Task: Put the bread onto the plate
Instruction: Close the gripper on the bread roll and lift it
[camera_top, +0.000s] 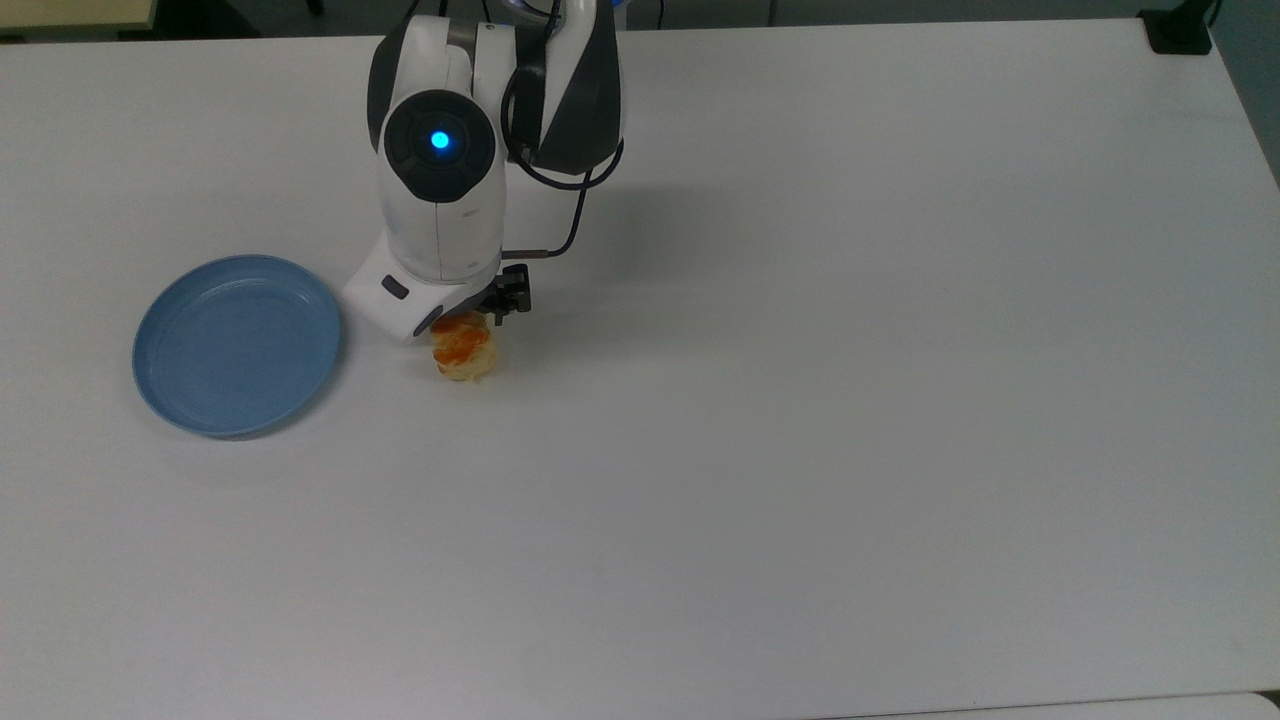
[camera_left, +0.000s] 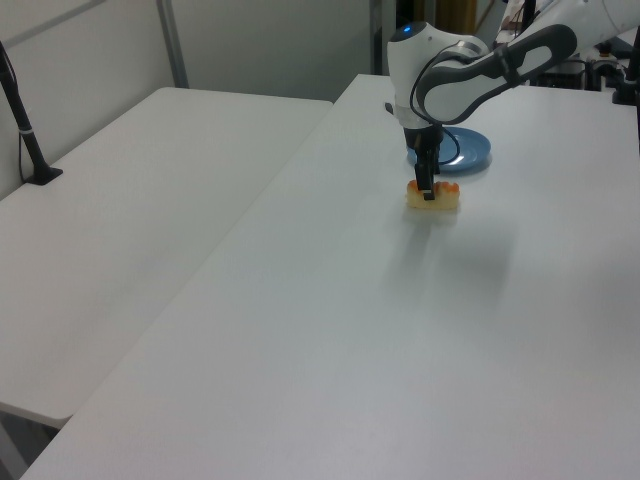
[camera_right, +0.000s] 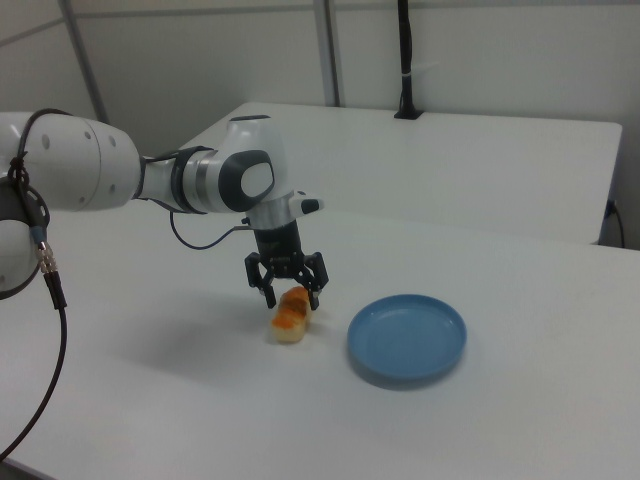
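The bread (camera_top: 463, 352) lies on the white table, its pale roll topped with orange-brown twists; it also shows in the left view (camera_left: 433, 197) and the right view (camera_right: 289, 318). The light-blue plate (camera_top: 238, 343) sits empty beside it on the top view's left (camera_right: 407, 338) (camera_left: 452, 150). My gripper (camera_right: 292, 298) is low over the bread, open, with one finger on each side of the roll's far part. In the top view the arm's white wrist hides the far end of the bread, and one black finger (camera_top: 510, 298) shows at its right side.
A second white table (camera_left: 150, 180) adjoins this one on the left view's left. A black post (camera_right: 405, 60) stands clamped on it. Another black clamp (camera_top: 1180, 30) sits at the top view's far right corner. A cable (camera_top: 560, 230) loops from the arm.
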